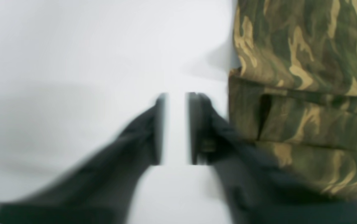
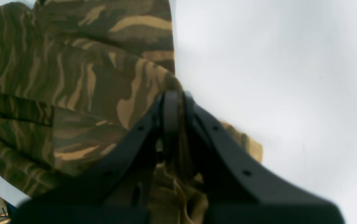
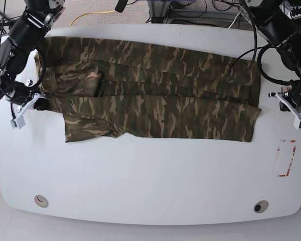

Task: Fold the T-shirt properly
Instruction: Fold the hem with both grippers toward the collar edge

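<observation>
I count one T-shirt (image 3: pixel 150 100) on the counter (image 3: pixel 150 181): right pincer (image 2: pixel 173 102) pinching its edge, left pincer (image 1: pixel 177 127) spread, empty, just beside it.

Olive-brown-tan camouflage T-shirt (image 3: pixel 155 95), white table (image 3: pixel 150 175)

The counter (image 3: pixel 150 175) is white with rounded corners and fills most of the base view. A red-and-white label (image 3: pixel 285 158) lies flat at its right edge. Two small round fittings (image 3: pixel 40 201) sit near the lower edge, one at lower left, one at lower right. Cables (image 3: pixel 98 12), including a yellow one, lie on the floor along the top of the frame.
</observation>
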{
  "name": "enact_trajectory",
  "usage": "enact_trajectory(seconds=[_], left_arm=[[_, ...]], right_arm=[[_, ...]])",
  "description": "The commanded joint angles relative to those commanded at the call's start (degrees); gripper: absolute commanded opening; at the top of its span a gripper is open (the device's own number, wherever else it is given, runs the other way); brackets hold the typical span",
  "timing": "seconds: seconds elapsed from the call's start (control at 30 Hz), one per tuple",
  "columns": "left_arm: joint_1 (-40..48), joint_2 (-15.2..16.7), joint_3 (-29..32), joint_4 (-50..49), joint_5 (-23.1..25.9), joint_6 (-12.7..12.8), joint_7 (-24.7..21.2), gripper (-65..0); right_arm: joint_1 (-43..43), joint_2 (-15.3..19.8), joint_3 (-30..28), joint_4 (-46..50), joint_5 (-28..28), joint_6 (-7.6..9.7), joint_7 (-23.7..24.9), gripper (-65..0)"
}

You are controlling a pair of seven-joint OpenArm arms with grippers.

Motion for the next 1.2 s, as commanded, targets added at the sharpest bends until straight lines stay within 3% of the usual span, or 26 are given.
enact_trajectory(seconds=[0.07, 0.13, 0.57, 0.77, 0.93, 1.13, 1.2], left_arm=[[-1.8, 0.0, -0.1, -2.8, 0.1, 0.0, -0.2, -29.3], [-3.8, 0.0, 0.4, -6.7, -0.3, 0.0, -1.8, -26.9], [-11.8, -0.3, 0.6, -28.2, 0.0, 0.0, -13.7, -26.9], [-13.7, -0.3, 5.8, -34.1, -0.3, 0.0, -16.8, -26.9], [-14.2, 0.1, 6.0, -38.8, 0.0, 0.0, -22.5, -26.9], [-15.7, 0.0, 6.0, -44.2, -0.3, 0.0, -23.4, -27.2], [-15.7, 0.1, 6.0, -44.2, -0.3, 0.0, -23.4, -31.9]], right_arm=[[-0.2, 0.0, 0.1, 0.0, 0.0, 0.0, 0.2, -65.0], [-0.1, -0.1, 0.1, -0.1, 0.0, 0.0, 0.2, -65.0], [0.0, -1.7, 0.1, -0.1, 0.0, 0.0, 0.2, -65.0], [0.0, -1.7, 0.1, -0.1, 0.0, 0.0, 0.2, -65.0], [0.2, -1.7, 0.4, -0.1, 0.1, 0.0, 0.2, -65.0], [0.8, -1.7, 0.4, -0.1, 0.1, 0.0, 0.2, -65.0], [0.8, -2.1, 0.2, -0.1, 0.1, 0.0, 0.2, -65.0]])
